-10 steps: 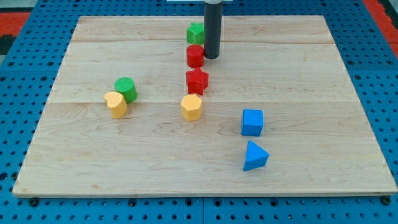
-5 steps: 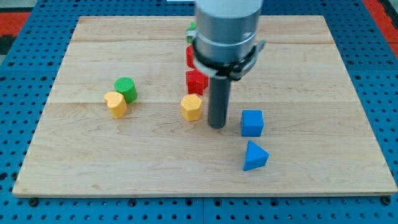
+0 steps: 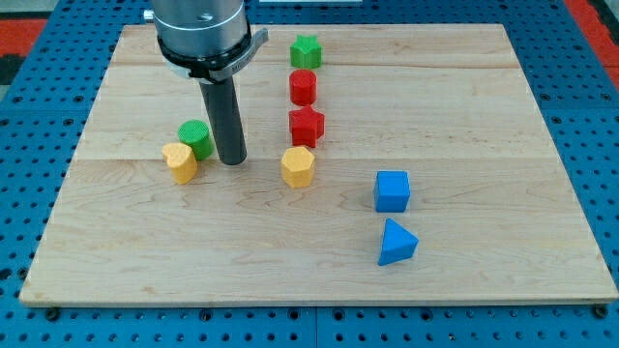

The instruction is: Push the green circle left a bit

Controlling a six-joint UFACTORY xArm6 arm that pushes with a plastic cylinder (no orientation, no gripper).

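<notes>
The green circle (image 3: 196, 138) stands on the wooden board (image 3: 464, 116) at the view's left, touching a yellow heart-shaped block (image 3: 180, 161) just below and left of it. My tip (image 3: 231, 159) rests on the board just right of the green circle, with a narrow gap between them. The dark rod rises from the tip to the arm's grey body at the view's top.
A column stands right of my tip: a green star block (image 3: 306, 50), a red cylinder (image 3: 304, 87), a red star block (image 3: 307, 126), a yellow hexagon (image 3: 298, 166). A blue cube (image 3: 392, 190) and a blue triangle (image 3: 397, 242) lie at the lower right.
My tip has swept from beside the red cylinder at the top, down past the yellow hexagon, then left to just right of the green circle. No block has moved.
</notes>
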